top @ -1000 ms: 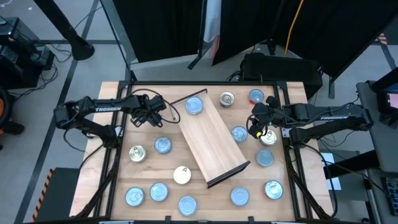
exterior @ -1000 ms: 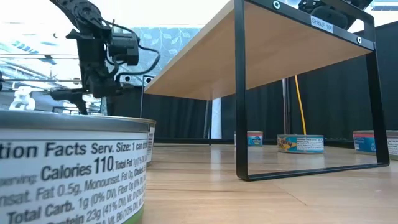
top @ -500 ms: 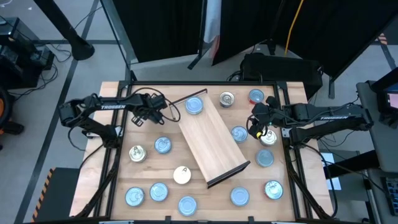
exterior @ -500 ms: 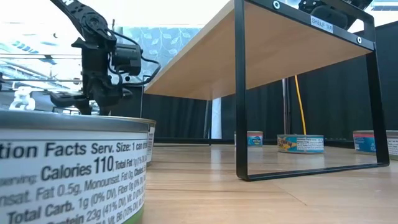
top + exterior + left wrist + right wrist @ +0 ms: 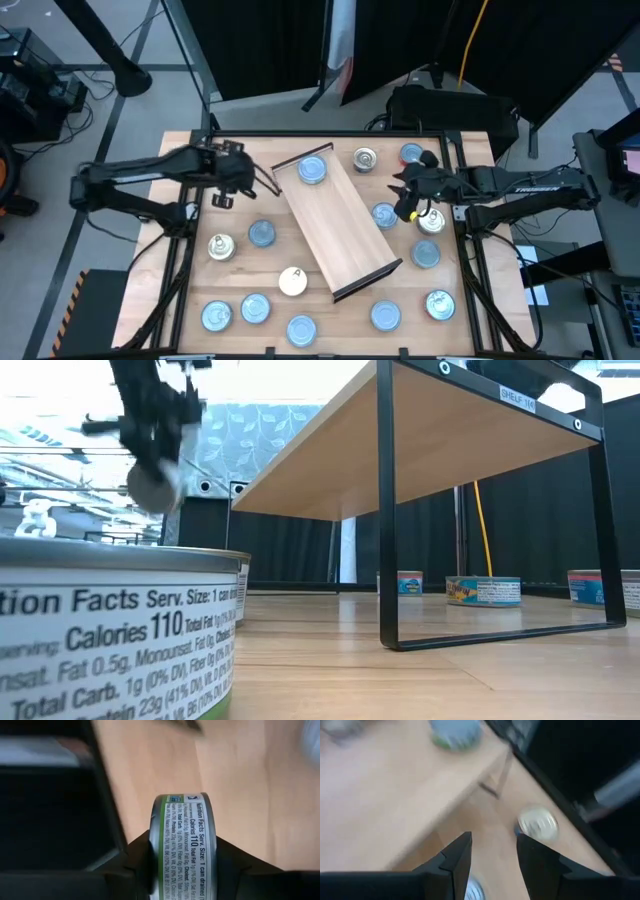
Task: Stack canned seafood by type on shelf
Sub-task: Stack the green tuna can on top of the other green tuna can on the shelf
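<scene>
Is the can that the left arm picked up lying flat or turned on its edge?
On edge: the left tool grips the can with its label rim facing the wrist camera.

Ten round flat tins with blue-white tops [image 5: 255, 308] are counted. Three plain silver tins with pull tabs [image 5: 219, 246] and one cream-topped tin [image 5: 292, 281] are added. One further tin turned on edge [image 5: 185, 845] is counted, its top unseen, making fifteen. One long light-wood shelf with dark rims [image 5: 345, 240] is seen.

Shelf [image 5: 335, 225] pale matt wood, thin dark metal frame. Tin [image 5: 186, 845] glossy metal, printed paper label.
</scene>
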